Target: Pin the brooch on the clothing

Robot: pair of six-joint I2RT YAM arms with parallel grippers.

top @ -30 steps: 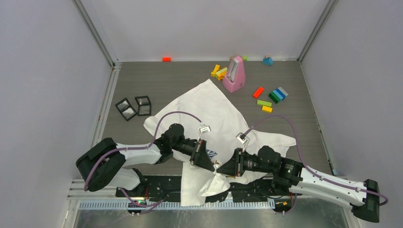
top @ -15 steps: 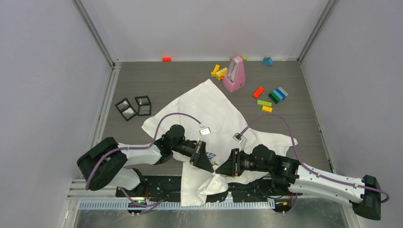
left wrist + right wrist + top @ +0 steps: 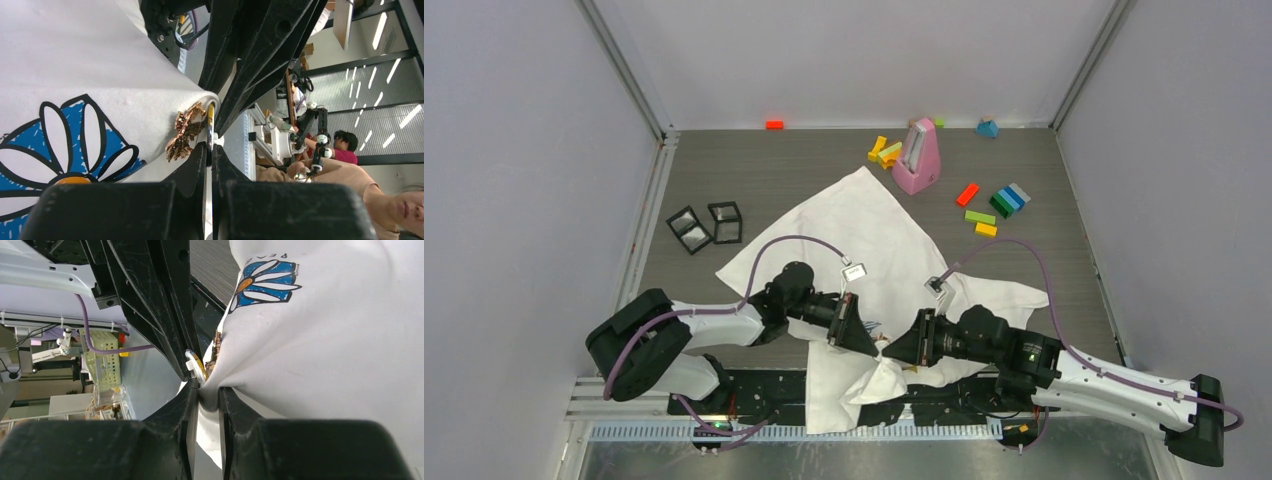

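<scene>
Left wrist, left gripper (image 3: pixel 210 146) closed on brooch (image 3: pixel 184 132), right gripper (image 3: pixel 209 390) pinching clothing (image 3: pixel 325 340)

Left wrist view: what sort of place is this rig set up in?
Most likely a robotics lab or workshop. The left wrist view shows another robot rig in the background, two people beside it, and strip lights on an open ceiling. From above, the table sits inside a plain walled cell.

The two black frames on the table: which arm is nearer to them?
Left. The left arm lies just beside the black frames, toward the table's near edge. The right arm is much farther away, on the other side of the T-shirt.
</scene>
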